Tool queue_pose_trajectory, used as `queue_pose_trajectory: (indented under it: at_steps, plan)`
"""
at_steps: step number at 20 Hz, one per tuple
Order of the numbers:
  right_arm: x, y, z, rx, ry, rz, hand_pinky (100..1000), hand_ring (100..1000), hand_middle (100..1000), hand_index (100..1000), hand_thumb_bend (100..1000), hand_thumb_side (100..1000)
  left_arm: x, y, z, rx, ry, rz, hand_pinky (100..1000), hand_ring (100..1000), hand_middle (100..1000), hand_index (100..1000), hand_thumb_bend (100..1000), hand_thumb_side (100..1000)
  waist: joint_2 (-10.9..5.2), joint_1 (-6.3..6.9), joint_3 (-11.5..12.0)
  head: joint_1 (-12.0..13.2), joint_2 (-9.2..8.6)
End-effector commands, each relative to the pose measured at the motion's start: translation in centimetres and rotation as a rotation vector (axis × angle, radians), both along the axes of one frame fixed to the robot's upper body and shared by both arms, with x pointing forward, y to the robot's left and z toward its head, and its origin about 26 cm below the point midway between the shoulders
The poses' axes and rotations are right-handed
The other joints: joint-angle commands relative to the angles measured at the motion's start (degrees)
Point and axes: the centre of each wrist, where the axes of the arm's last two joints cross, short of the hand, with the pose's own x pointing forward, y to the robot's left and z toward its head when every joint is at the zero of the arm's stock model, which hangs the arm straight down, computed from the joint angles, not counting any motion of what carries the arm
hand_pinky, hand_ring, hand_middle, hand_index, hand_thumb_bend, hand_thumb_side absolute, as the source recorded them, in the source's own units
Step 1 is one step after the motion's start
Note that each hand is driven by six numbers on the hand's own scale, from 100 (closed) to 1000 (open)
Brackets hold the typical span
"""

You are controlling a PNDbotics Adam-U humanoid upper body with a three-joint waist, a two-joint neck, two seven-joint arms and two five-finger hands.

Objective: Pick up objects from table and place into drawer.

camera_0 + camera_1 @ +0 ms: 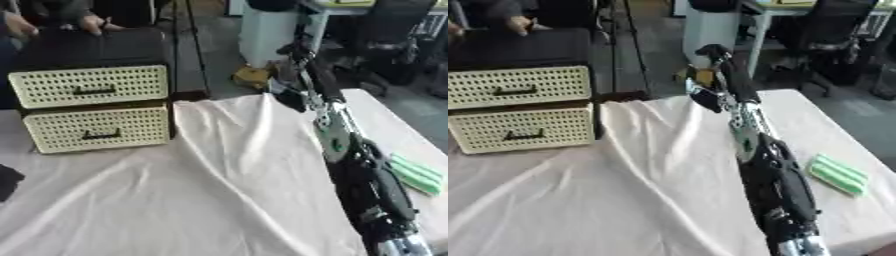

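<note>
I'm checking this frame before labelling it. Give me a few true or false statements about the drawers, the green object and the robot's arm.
1. Both cream perforated drawers of the black cabinet are closed. True.
2. The flat green object lies inside the lower drawer. False: it lies on the white cloth, to the right of the arm.
3. The robot's right arm stretches over the table. True.
4. The green object is held by a robot hand. False: nothing touches it.
</note>
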Motion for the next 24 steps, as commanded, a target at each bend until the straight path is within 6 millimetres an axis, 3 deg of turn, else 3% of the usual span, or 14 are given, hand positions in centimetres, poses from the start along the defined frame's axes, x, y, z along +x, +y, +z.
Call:
queue_pose_trajectory:
  at_steps: [1,24]
  plan:
    - [0.11,-0.87,1.86,-0.012,-0.047,-0.006,828,916,814,830,100,454,-0.27,0.29,0.99,-0.009,-0.043,0.003,349,490,599,716,333,1000,-0.71,0.29,0.2,0.0,0.22]
    - [-0.05,-1.21,1.28,-0.001,-0.032,-0.020,829,919,809,830,100,430,-0.58,0.71,0.30,-0.061,-0.054,0.053,356,490,596,710,324,1000,-0.86,-0.04,0.6,-0.6,-0.12]
